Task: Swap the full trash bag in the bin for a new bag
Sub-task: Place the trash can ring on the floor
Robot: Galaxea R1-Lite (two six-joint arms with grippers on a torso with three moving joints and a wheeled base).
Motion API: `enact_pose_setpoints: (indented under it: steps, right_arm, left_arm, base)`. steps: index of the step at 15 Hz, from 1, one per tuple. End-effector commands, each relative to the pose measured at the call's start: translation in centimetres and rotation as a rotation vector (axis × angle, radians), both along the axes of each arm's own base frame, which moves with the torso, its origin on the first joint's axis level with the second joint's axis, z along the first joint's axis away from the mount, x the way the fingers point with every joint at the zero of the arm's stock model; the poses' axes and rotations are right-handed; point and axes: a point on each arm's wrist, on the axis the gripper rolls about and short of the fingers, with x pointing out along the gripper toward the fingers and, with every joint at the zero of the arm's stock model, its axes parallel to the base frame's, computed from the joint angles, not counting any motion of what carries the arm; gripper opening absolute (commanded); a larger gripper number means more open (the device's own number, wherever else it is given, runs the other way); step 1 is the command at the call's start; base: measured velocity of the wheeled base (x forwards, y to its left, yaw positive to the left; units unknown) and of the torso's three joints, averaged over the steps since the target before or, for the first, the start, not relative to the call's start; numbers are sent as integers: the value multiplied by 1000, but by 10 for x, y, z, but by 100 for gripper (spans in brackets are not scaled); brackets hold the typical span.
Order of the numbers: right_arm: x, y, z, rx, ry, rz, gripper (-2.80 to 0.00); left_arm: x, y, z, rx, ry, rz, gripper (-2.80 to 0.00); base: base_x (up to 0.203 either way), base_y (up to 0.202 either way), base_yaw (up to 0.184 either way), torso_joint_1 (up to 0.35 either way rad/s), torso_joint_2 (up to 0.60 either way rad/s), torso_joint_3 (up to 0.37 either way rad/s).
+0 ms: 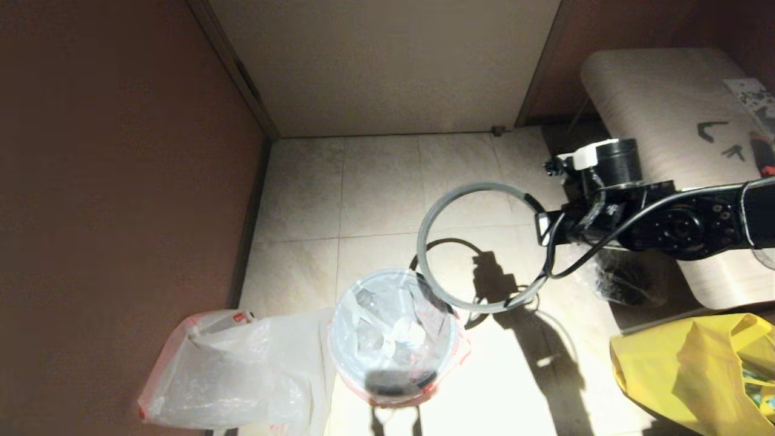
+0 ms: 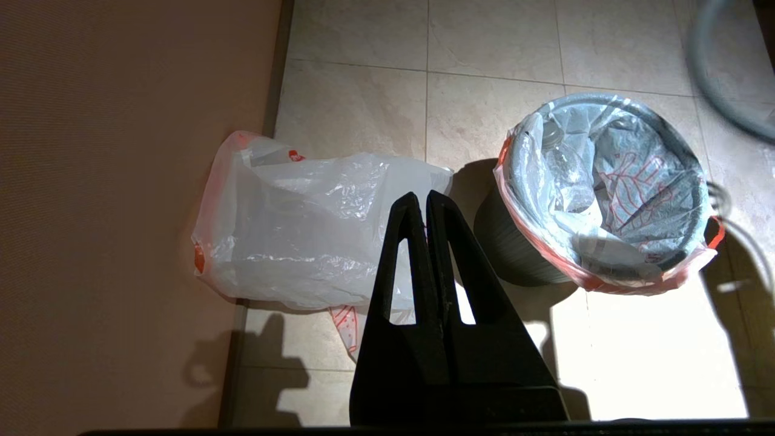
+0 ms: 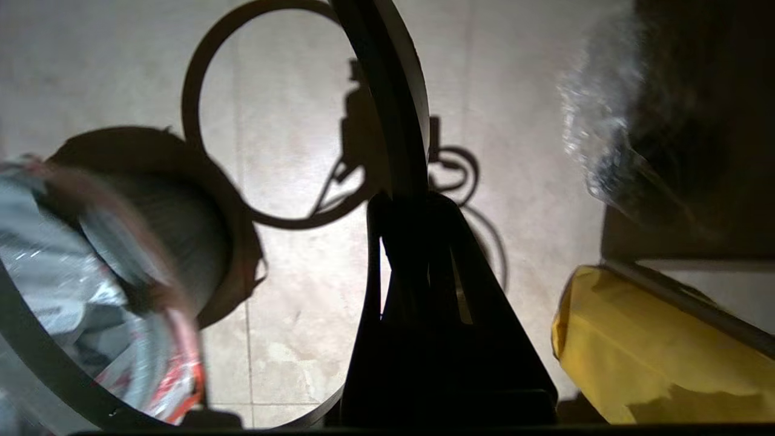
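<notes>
Bin (image 1: 393,369) at lower centre is mostly hidden by the full trash bag (image 1: 390,330) lining it. Right claw (image 1: 537,225), clamped on the grey hoop (image 1: 478,248), is largely silhouetted; left claw (image 2: 427,209) is pressed together, cut off below.

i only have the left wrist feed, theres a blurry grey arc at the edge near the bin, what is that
Observer: It is the grey hoop, lifted off the bin. The right gripper is shut on it, holding it in the air beside the bin.
Operator: is the full bag still in
Observer: Yes. The full trash bag sits in the bin, its pinkish-red edge folded over the rim.
Operator: anything on the right side i cant see
Observer: A yellow bag lies on the floor at the robot's right, and a clear crinkly bag with dark contents lies under the right arm.
Operator: and the new bag
Observer: The new bag lies on the floor by the wall, at the bin's left.
</notes>
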Motion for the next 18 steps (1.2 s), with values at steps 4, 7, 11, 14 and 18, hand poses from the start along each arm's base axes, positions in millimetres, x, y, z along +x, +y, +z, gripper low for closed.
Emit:
enact_pose_setpoints:
  steps: [4,7,11,14,18]
  right_arm:
    - [12,-84,-43,36,160,-134,-280]
    - [18,-98,-99,-34,256,-182,-280]
    - [40,-111,-170,-87,334,-204,-280]
    - [62,-107,-223,-99,338,-192,-280]
    - [77,-103,-276,-120,376,-177,-280]
  left_arm:
    - [0,0,0,-1,0,1,-280]
    - [0,0,0,-1,0,1,-280]
    - [0,0,0,-1,1,1,-280]
    - [0,0,0,-1,0,1,-280]
    - [0,0,0,-1,0,1,-280]
  base:
    - [0,0,0,0,0,0]
    - [0,0,0,0,0,0]
    - [0,0,0,0,0,0]
    - [0,0,0,0,0,0]
    - [0,0,0,0,0,0]
